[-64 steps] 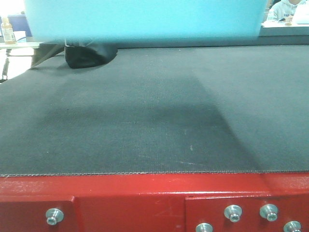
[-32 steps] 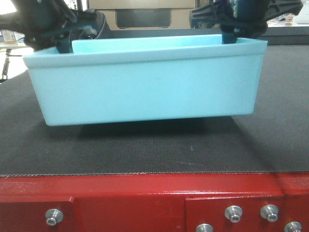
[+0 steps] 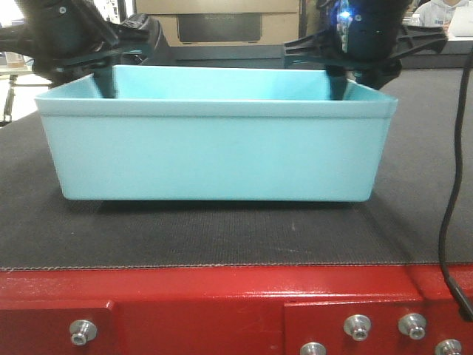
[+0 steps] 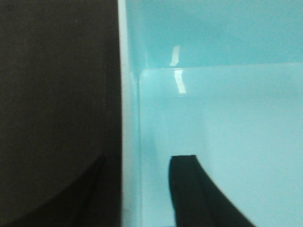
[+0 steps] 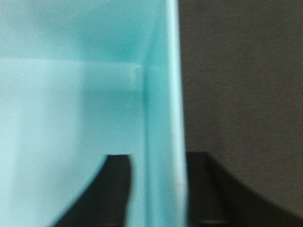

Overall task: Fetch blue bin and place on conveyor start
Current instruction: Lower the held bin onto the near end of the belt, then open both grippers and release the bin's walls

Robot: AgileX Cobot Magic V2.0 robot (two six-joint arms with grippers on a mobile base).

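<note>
Beside the blue bin (image 3: 214,148) hangs a black cable (image 3: 448,192).

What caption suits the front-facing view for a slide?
Pale blue bin just above the black conveyor belt, left gripper and right gripper straddling its end walls.

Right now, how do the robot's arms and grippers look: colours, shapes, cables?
Both are black. The left gripper and the right gripper have angular, bracket-like bodies. In the wrist views their fingers are flat and dark, widening toward the base. A small blue light glows on the left arm, and a thin black cable hangs beside it. No markings are readable.
</note>
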